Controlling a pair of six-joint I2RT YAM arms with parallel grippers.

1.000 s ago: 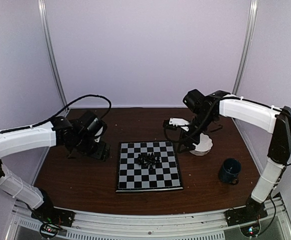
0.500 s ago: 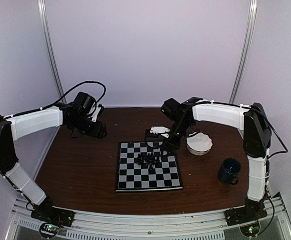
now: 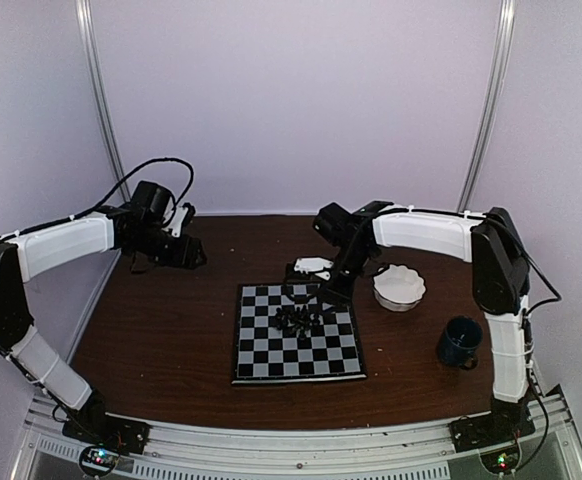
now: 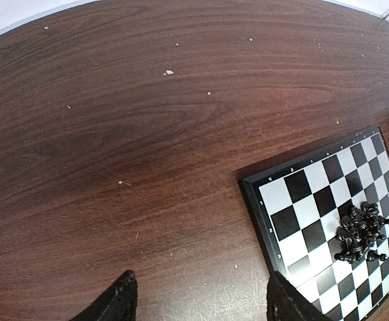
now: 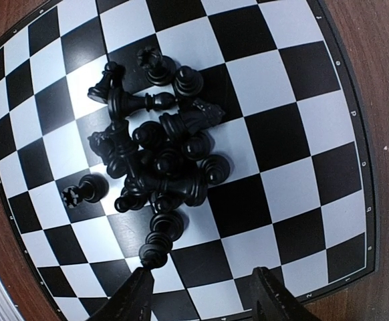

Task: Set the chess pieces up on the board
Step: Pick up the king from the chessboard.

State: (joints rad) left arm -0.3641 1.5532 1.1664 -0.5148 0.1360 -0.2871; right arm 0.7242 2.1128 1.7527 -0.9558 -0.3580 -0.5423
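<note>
1. Table [image 3: 151, 350]: dark brown wood. Both arm bases are bolted at its near edge.

2. Mug [image 3: 459, 341]: dark blue, upright, near right of the table, well apart from the board's right edge.

3. Board [image 3: 299, 333]: lies flat at the table centre, between the two arms. Its dark rim rests on the wood on all sides.

4. Chess pieces [image 5: 158, 160]: the black figures form a single tangled heap around the middle of the board, slightly toward its far half. Most lie tipped over and overlap or touch one another. The right wrist view shows one piece just apart from the heap. No piece is seen off the board.

5. Right gripper [image 5: 200, 297]: positioned above the far edge of the board, just beyond the heap, pointing down. The jaws are about half open. The two fingers [image 5: 133, 297] frame checkered squares only, and nothing is held between them. The pictures do not show whether the fingertips touch the board.

6. Bowl [image 3: 399, 287]: white, scalloped rim, on the wood just beyond the board's far right corner and just right of the right gripper.

7. Left gripper [image 4: 201, 304]: located at the far left of the table, well apart from the board. The jaws are spread wide. Only bare wood shows between the fingers [image 4: 114, 304], so nothing is held. The left wrist view shows a board corner and the heap to one side.
</note>
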